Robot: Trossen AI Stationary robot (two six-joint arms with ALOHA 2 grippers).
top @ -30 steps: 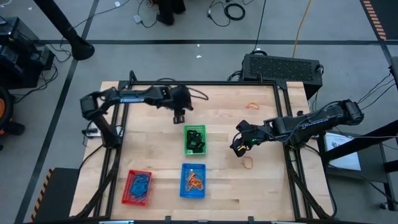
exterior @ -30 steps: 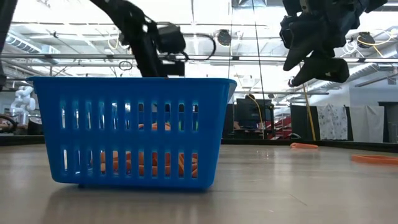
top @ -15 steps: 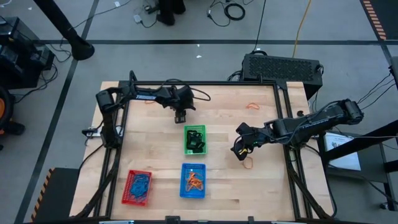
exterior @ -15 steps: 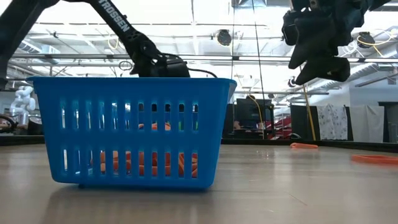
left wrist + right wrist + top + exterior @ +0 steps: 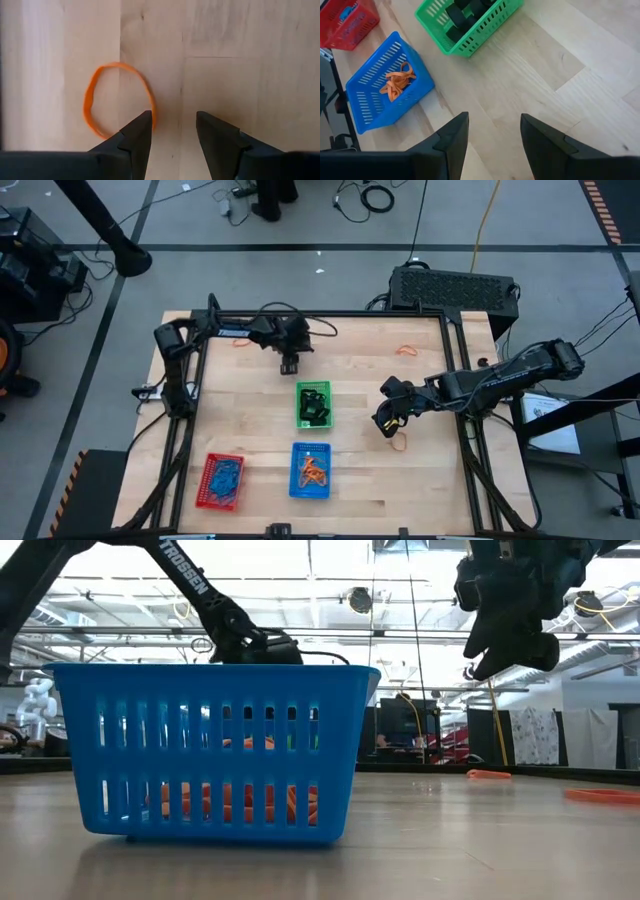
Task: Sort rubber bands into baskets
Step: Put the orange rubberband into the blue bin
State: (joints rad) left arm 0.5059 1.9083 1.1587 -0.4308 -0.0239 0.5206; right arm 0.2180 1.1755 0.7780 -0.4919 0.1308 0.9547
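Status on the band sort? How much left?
Mostly sorted: orange bands in the blue basket, blue in the red basket, black in the green basket. Left gripper is open over an orange band, nothing held. Loose orange bands remain beside the open right gripper and at the far edge.

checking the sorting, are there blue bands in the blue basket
No, the right wrist view shows only orange bands lying in the blue basket.
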